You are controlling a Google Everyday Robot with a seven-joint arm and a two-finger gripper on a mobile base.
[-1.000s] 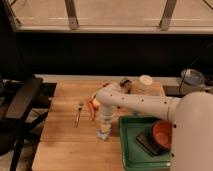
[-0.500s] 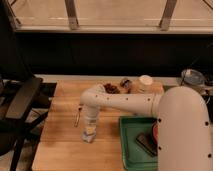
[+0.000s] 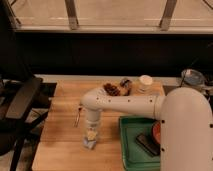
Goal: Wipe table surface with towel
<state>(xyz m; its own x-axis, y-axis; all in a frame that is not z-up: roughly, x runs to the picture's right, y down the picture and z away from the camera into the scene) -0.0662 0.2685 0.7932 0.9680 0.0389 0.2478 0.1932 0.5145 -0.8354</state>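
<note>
My gripper [image 3: 90,137] points straight down over the left half of the table surface [image 3: 60,145], a light brown wooden top. It is shut on the towel [image 3: 89,144], a small pale blue-grey cloth pressed against the wood just under the fingertips. The white arm reaches in from the lower right and bends down at an elbow above the towel. Part of the cloth is hidden by the gripper.
A green tray [image 3: 131,150] at the front right holds a dark block [image 3: 146,143] and a red bowl [image 3: 156,131]. A utensil [image 3: 77,116] lies left of the arm. Small items [image 3: 113,89] and a white cup [image 3: 145,82] stand at the back edge. A black chair [image 3: 20,102] is left of the table.
The gripper has dragged the towel to the left and then toward the table's front edge. The arm's body now fills more of the right side.
</note>
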